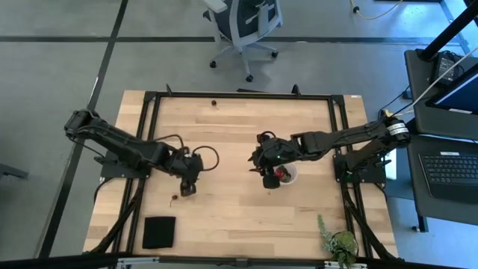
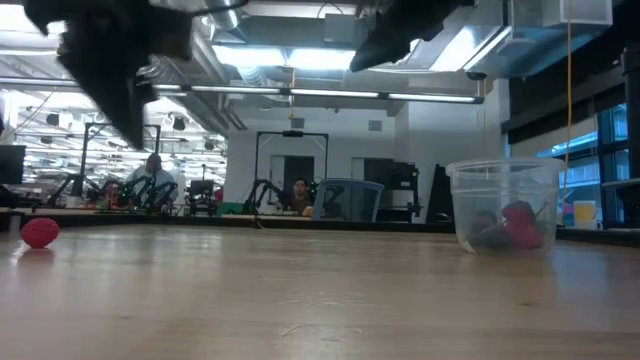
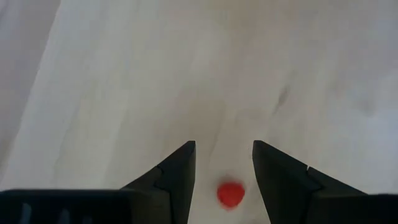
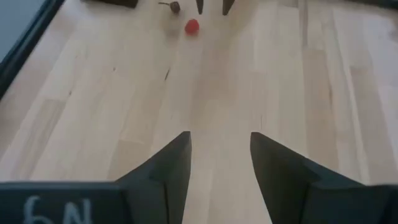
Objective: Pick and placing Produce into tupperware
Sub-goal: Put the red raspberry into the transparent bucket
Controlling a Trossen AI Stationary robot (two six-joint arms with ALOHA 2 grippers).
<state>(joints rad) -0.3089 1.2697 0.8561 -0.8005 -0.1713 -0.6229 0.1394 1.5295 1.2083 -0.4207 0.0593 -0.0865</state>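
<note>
Produce was partly stowed: in the low view the translucent tupperware (image 2: 503,204) stood on the worktop (image 1: 239,142) with at least 2 red fruits (image 2: 518,222) and something darker lying at its bottom. From above, the tub (image 1: 287,175) sat at about 3 o'clock of the worktop's centre, and the right claw (image 1: 267,179) hung just beside it, on its 9 o'clock side. That claw's fingers were spread with nothing between them, bare wood showing through the gap in its own wrist view, so I judged it had nothing left to deliver.

Work remained on the other side. A bright red fruit (image 3: 231,194) lay on the wood between the parted fingers of the left claw (image 3: 224,163), which was poised above it at roughly 8 o'clock of centre and had not gripped it. A darker, stemmed fruit (image 4: 174,6) sat just beside the red one, and another small dark one (image 1: 213,103) rested near the 12 o'clock edge (too small to identify firmly). By my reckoning at least 2 or 3 pieces were still to be carried across.
</note>
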